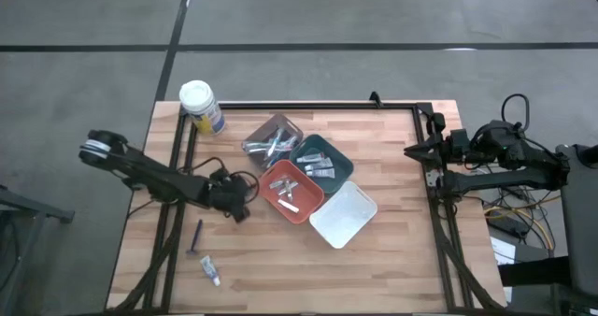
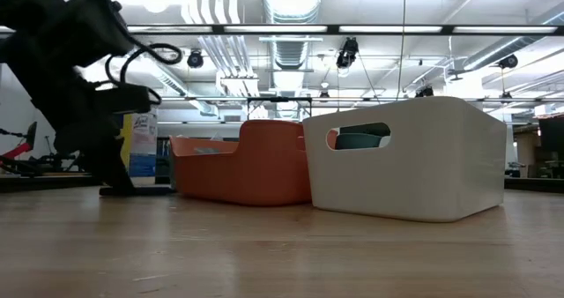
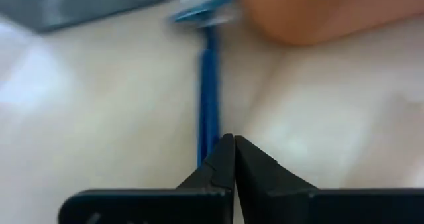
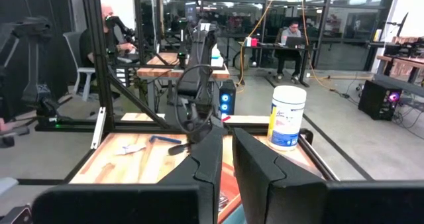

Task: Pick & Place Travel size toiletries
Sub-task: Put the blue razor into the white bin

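Observation:
My left gripper [image 1: 240, 210] is down at the table beside the orange tray [image 1: 271, 176], fingers shut. In the left wrist view a blue razor [image 3: 209, 85] lies on the wood straight ahead of the left gripper [image 3: 228, 139]. Its handle runs behind one finger and its head points toward the orange tray [image 3: 318, 12]. The high view shows a blue razor [image 1: 196, 237] and a small white tube [image 1: 211, 271] lying flat near the table's near-left corner. My right gripper [image 4: 227, 148] waits at the table's right edge with a narrow gap between its fingers. My left gripper's shut fingers [image 3: 215, 159] stand over the free end of the razor's handle [image 3: 207, 148]. The handle passes behind one finger, off the seam between the two. That finger hides the spot, so I cannot tell whether it touches the handle.
Four trays cluster mid-table: a grey one [image 1: 264, 129] with dark long-handled pieces, a teal one [image 1: 301, 150] with tubes, the orange one with sticks, and a white one [image 1: 343, 215]. A white-lidded canister [image 1: 201, 107] stands at the far-left corner. Bare wood lies right of the trays.

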Robot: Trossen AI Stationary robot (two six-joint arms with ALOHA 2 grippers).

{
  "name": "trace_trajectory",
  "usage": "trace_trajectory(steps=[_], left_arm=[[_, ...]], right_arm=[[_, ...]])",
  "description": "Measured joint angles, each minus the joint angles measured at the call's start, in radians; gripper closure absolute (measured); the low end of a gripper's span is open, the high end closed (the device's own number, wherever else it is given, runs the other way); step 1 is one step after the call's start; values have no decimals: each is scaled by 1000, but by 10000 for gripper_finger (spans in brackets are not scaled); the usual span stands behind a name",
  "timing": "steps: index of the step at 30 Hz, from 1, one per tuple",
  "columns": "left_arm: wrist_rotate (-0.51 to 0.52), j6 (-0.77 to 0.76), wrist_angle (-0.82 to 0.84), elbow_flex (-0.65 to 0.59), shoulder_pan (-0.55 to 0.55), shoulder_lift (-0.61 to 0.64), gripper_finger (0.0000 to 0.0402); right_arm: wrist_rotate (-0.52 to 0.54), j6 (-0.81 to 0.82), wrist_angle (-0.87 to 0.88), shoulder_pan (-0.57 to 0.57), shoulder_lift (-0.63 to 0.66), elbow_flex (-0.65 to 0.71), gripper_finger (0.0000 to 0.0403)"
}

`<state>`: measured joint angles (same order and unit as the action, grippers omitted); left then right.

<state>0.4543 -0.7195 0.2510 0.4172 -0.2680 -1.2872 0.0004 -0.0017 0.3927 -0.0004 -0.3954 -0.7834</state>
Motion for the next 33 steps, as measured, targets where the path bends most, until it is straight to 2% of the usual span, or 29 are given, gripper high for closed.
trace_trajectory(steps=[3,6,12,15,20,27,33], left_arm=[[62,-29,75,-2,1,44,393],[74,-36,124,-1,2,76,393],[61,51,108,0,2,119,392],[87,87,106,0,4,132,387],[123,119,105,0,10,119,347],[96,66,99,-4,20,91,273],[86,14,99,-19,20,80,247]], right_arm=[[0,0,0,0,0,0,369],[0,1,0,0,0,0,369],[0,0,0,0,0,0,369],[0,1,0,0,0,0,369],[0,1,0,0,0,0,369],[0,0,0,0,0,0,369],[0,0,0,0,0,0,369]])
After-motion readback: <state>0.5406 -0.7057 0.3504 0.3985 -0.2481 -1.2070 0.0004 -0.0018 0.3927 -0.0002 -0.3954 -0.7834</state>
